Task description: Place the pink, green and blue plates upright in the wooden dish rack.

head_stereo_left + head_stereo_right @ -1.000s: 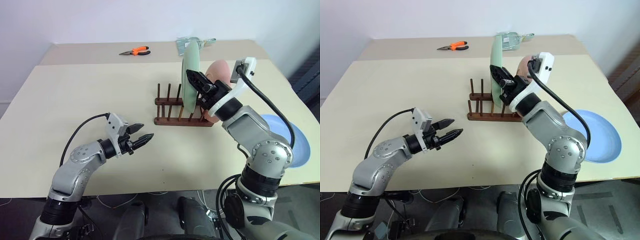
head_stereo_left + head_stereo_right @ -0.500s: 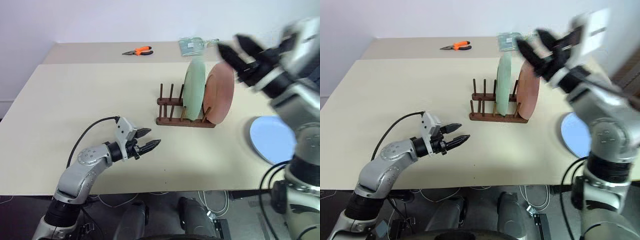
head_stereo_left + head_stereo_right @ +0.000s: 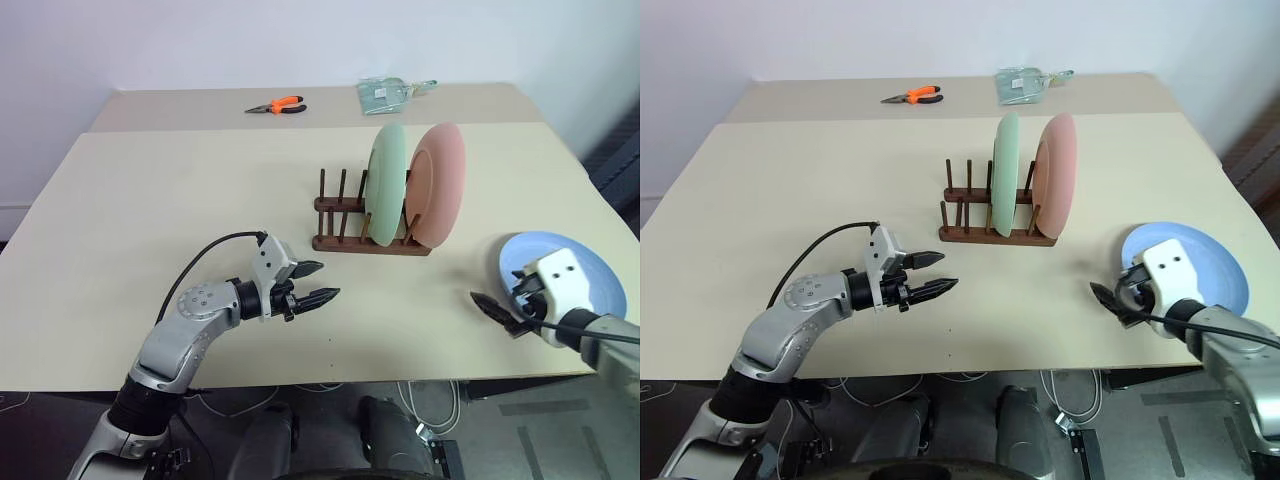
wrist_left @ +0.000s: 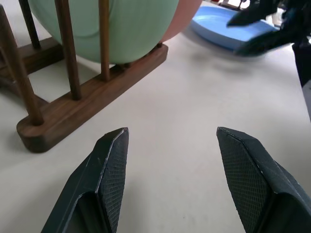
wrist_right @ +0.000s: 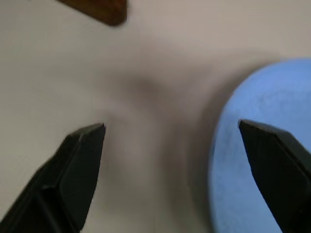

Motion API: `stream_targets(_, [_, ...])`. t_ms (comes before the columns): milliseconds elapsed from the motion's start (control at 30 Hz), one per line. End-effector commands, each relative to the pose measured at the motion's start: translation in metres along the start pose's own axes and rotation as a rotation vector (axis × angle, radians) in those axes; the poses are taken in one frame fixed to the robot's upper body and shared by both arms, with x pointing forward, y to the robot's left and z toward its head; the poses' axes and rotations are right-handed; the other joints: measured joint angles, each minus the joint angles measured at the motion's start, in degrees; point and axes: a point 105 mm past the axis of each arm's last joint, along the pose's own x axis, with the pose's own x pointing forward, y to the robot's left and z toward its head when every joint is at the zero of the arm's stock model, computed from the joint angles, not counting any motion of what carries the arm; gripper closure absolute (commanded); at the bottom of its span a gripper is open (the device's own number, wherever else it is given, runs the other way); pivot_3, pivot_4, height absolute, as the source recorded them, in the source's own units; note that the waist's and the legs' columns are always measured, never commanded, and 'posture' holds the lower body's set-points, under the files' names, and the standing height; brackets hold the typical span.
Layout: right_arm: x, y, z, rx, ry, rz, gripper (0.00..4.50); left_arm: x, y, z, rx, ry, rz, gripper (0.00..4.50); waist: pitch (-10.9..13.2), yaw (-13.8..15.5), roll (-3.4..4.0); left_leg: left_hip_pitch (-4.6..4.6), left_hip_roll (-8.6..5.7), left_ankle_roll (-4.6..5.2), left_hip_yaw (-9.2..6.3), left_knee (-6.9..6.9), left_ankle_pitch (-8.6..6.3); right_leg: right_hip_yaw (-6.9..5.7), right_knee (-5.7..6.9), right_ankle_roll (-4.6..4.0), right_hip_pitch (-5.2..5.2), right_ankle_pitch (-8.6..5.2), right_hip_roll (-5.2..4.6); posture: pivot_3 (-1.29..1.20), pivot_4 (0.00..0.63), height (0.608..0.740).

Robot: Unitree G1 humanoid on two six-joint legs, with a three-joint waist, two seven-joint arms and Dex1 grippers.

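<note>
We see the round light-blue plate lying flat on the beige table near its right front edge. Our right pincer sits low at that plate's left rim, just beside it. Its 2 black fingers stand wide apart and hold nothing; in the right wrist view one finger lies over the blue rim and the other over bare table.

Our left pincer hovers over the table in front of the small dark brown wooden dish rack, well apart from the blue plate. It points toward the rack, its 2 fingers are parted, and it has hold of nothing.

The rack stands near the middle of the table and carries 2 plates, both upright between the pegs. The pale green round plate stands on the left and the pink round plate just beside it at the rack's right end. The peg slots at the rack's left end are free.

At the far side of the table lie orange-handled pliers and a clear plastic packet. We cannot read any writing on it.
</note>
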Motion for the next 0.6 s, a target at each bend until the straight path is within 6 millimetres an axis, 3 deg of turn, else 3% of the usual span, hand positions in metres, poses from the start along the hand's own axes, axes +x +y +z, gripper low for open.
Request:
stream_targets(33, [0.003,-0.011,-0.003,-0.044,0.017,-0.075,1.77,-0.001,-0.002,0.010,0.040,-0.024,-0.010,1.54,0.0,0.2,-0.03,-0.01,-0.01,0.00,0.00,0.00,0.00,0.00,0.00,0.00,-0.01,0.01,-0.01,0.00,0.150,0.740])
stream_targets(200, [0.007,-0.031,0.002,-0.061,0.012,-0.175,4.29,-0.003,-0.001,0.009,0.047,-0.017,0.000,1.54,0.0,0.3,-0.07,-0.02,-0.02,0.01,-0.06,0.06,0.00,-0.02,0.00,0.01,0.03,0.01,-0.01,0.00,0.150,0.740])
stream_targets(267, [0.007,-0.038,0.009,-0.039,-0.008,-0.214,4.46,-0.003,-0.001,0.009,0.047,-0.017,0.003,1.54,0.0,0.2,-0.08,-0.01,-0.02,0.01,-0.05,0.11,-0.01,-0.03,0.01,0.01,0.05,0.01,0.00,0.00,0.150,0.740])
stream_targets(333, [0.004,-0.050,0.030,-0.034,-0.087,-0.275,4.46,-0.004,-0.001,0.008,0.048,-0.016,0.007,1.54,0.0,0.2,-0.04,0.00,-0.01,0.01,-0.08,0.09,0.00,-0.05,0.03,0.01,0.05,0.01,0.01,0.00,0.150,0.740])
stream_targets(433, [-0.013,-0.074,0.093,0.040,-0.363,-0.386,4.46,-0.004,0.000,0.009,0.047,-0.022,0.018,1.54,0.1,-0.1,0.10,-0.03,-0.02,0.01,-0.05,0.09,0.00,-0.03,0.03,0.01,0.01,0.02,0.01,0.00,0.150,0.740])
stream_targets(467, [-0.028,-0.080,0.131,0.149,-0.548,-0.376,4.46,-0.004,0.002,0.011,0.043,-0.036,0.030,1.54,0.1,-0.1,0.15,-0.02,-0.01,0.01,-0.05,0.09,0.00,-0.02,0.04,0.01,0.00,0.03,0.01,0.00,0.150,0.740])
stream_targets(500, [-0.040,-0.084,0.154,0.223,-0.672,-0.354,4.46,-0.004,0.004,0.013,0.039,-0.046,0.038,1.54,0.1,-0.1,0.16,-0.03,-0.02,0.01,-0.05,0.09,0.00,-0.03,0.04,0.01,0.00,0.03,0.01,0.00,0.150,0.740])
stream_targets(533, [-0.058,-0.080,0.185,0.318,-0.840,-0.265,4.46,-0.004,0.007,0.015,0.034,-0.059,0.050,1.54,0.2,-0.4,0.33,0.00,0.00,0.01,-0.05,0.09,0.00,-0.03,0.05,0.01,0.01,0.04,0.02,0.00,0.150,0.740])
stream_targets(600, [-0.084,-0.064,0.227,0.414,-1.049,-0.073,4.46,-0.004,0.011,0.018,0.031,-0.072,0.067,1.54,0.2,-0.2,0.43,-0.04,0.00,0.02,-0.09,0.10,0.01,-0.03,0.05,-0.05,-0.01,0.10,0.04,0.00,0.150,0.740])
